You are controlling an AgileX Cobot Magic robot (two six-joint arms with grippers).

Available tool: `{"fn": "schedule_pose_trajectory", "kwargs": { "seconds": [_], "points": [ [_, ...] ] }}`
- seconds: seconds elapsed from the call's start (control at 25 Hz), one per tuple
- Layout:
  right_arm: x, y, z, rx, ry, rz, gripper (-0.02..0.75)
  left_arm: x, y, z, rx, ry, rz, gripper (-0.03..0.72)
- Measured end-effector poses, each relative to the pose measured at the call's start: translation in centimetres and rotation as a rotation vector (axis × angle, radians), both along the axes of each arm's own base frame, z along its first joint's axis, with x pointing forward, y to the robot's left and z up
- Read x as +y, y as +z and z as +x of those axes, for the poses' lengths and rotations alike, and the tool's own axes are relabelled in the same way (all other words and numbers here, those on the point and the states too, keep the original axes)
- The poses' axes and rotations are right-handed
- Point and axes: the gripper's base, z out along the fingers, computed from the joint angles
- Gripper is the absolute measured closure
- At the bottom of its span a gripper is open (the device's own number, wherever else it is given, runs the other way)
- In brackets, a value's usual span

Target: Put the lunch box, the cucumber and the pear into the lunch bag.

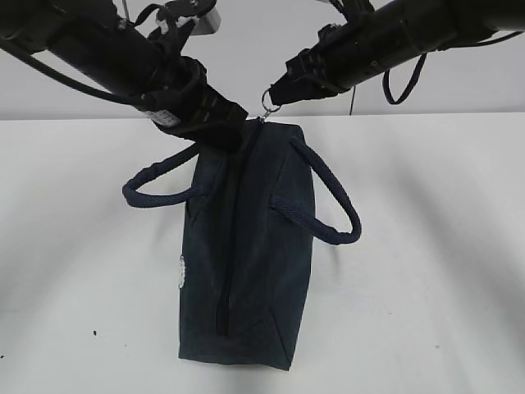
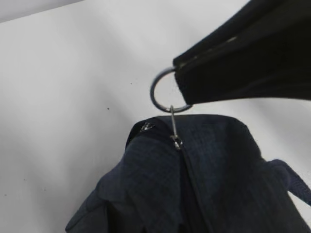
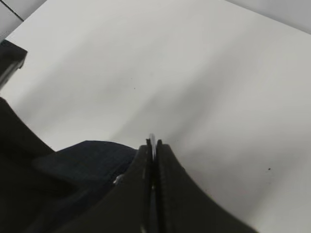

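- Two arms are up over the far end of the lunch bag [image 1: 246,246], which sits in the middle of the white desk [image 1: 426,271], lengthwise from far to near.
- The bag's dark navy, boxy, with the zipper line [image 1: 228,246] running along the top toward the near end. Looks zipped shut along the length I can see.
- One padded loop handle [image 1: 156,190] flops out to the left, the other handle [image 1: 328,205] to the right.
- Right tool [image 1: 274,94] is clenched on the metal ring pull [image 1: 270,100] at the bag's far end. From the left wrist view you can see the ring [image 2: 163,91] poking out of the dark fingertips, with a thin link running down to the slider [image 2: 176,141] on the fabric.
- In the right wrist view the two fingers [image 3: 167,194] are pressed together with just a sliver of ring [image 3: 152,141] between them.
- Left tool [image 1: 230,127] is down against the far left corner of the bag, jaws closed. Seems to be pinching fabric there, but honestly I can't tell for sure, the tips are buried against the dark cloth.
- Only the bag is on the desk from where I'm looking.
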Motion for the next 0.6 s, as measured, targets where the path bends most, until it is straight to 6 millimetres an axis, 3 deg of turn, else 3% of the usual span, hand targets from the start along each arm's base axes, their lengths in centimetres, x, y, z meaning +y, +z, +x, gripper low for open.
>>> {"fn": "schedule_pose_trajectory", "kwargs": {
  "seconds": [0.36, 0.6],
  "points": [
    [-0.6, -0.9, 0.6, 0.042, -0.025, 0.045, 0.732, 0.0, 1.8, -0.9, -0.044, -0.073, -0.031, 0.684],
    [-0.9, -2.6, 1.1, 0.114, -0.012, 0.08, 0.732, -0.2, 2.0, -1.2, -0.044, -0.133, -0.059, 0.684]
  ]
}}
